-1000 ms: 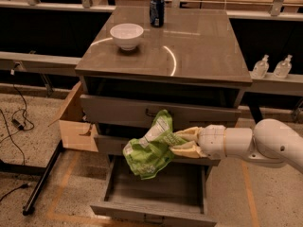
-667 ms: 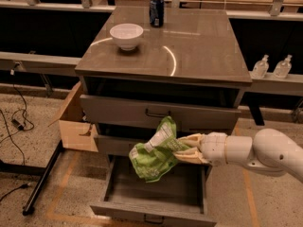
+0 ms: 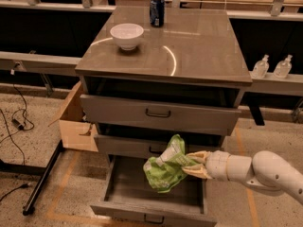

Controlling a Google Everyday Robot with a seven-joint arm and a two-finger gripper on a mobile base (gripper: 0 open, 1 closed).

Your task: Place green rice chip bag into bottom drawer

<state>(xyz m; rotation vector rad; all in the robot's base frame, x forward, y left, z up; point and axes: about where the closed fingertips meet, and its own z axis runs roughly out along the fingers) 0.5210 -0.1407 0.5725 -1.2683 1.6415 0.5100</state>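
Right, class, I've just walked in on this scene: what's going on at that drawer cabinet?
The robot's arm reaches in from the right, and its gripper holds the green rice chip bag by one edge. The bag hangs above the open bottom drawer and is not yet set down inside. A white bowl and a blue can stand on the cabinet top.

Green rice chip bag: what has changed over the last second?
The hand, still gripping the green rice chip bag, carried it lower and slightly right, over the open bottom drawer. White bowl, can and upper drawers unchanged.
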